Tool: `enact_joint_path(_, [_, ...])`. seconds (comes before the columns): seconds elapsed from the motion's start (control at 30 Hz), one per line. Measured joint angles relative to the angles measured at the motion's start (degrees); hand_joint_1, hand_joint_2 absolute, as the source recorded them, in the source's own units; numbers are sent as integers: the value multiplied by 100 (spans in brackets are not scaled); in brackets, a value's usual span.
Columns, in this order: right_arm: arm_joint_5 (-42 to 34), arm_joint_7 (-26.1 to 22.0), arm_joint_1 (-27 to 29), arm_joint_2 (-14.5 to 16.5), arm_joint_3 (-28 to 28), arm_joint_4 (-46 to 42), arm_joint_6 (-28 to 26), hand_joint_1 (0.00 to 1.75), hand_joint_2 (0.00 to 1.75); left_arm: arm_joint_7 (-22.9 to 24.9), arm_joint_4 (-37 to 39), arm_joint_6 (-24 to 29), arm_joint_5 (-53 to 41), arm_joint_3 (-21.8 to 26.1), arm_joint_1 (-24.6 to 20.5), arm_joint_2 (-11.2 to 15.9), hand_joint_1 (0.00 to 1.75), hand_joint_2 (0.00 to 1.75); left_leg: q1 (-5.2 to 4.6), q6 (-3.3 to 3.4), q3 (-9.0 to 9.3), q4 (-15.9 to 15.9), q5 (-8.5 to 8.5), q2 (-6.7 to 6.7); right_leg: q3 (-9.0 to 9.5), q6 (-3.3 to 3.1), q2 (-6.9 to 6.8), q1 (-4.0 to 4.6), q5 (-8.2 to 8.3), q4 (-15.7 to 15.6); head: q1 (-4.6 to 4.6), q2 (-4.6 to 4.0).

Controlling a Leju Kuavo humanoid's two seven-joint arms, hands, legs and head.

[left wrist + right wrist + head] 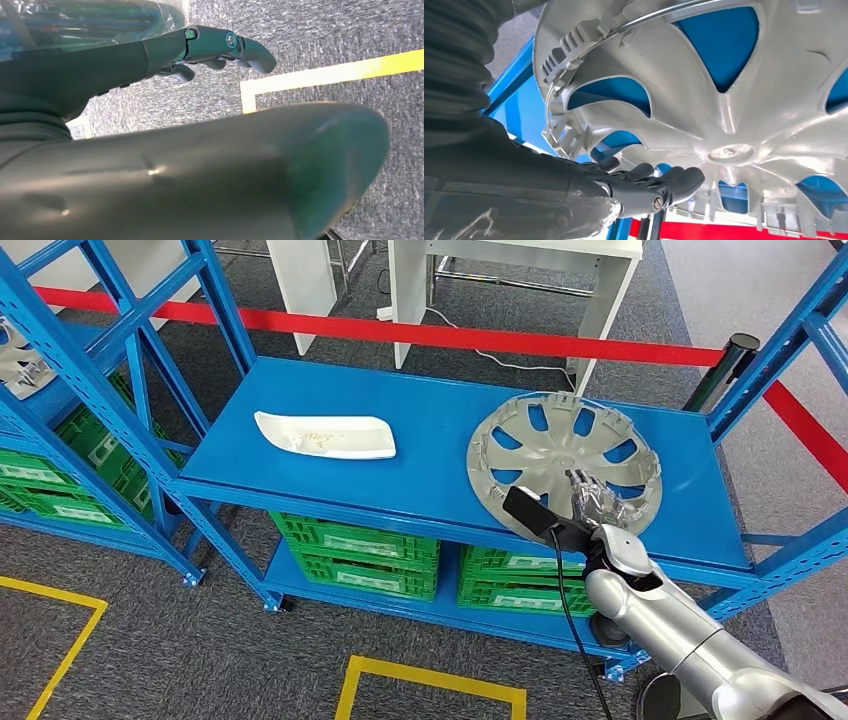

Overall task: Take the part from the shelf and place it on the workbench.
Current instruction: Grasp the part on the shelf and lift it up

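I see the wheel cover (563, 466) on the shelf's (420, 475) right side. My right hand (600, 504) rests extended fingers inside it, gripping nothing. Light, rigid plastic (brittle clips): grasp the near rim.

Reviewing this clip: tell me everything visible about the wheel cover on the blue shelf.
The wheel cover is a round, silver-grey plastic-looking disc with curved spokes, open windows showing blue through them, clips and a wire ring around its rim. It lies inner side up at the right of the blue shelf, its near edge over the shelf front. The right hand reaches in towards the cover's centre; an actual grip is unclear.
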Motion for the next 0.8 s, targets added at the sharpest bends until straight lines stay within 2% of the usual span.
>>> enact_joint_path(0.57, [-92,-8,-48,37,8,84,-57,0,175,4,0,0,2,0,0,0,0,0,0,0,3,0,0,0,2,0,0,0,0,0,0,0])
enact_joint_path(0.6, [-93,-8,-51,38,8,87,-57,5,175,4,0,0,2,0,0,0,0,0,0,0,3,0,0,0,2,0,0,0,0,0,0,0])
enact_joint_path(0.63, [-97,-9,-53,38,8,89,-58,29,175,4,0,0,2,0,0,0,0,0,0,0,3,0,0,0,2,0,0,0,0,0,0,0])
enact_joint_path(0.67, [-104,-9,-54,39,9,90,-61,64,175,4,0,0,3,0,1,0,0,0,0,0,3,0,0,0,2,0,0,0,0,0,0,0])
enact_joint_path(0.73, [-125,-9,-56,40,11,93,-65,146,175,4,0,0,4,0,1,0,0,0,0,0,3,0,0,0,2,0,0,0,0,0,0,0])
enact_joint_path(0.77, [-138,-9,-57,41,13,96,-66,166,175,4,0,0,4,0,1,0,0,0,0,0,3,0,0,0,2,0,0,0,0,0,0,0])
enact_joint_path(0.8, [-149,-9,-57,42,14,99,-67,175,175,4,0,0,5,0,1,0,0,0,0,0,2,0,0,0,2,0,0,0,0,0,0,0])
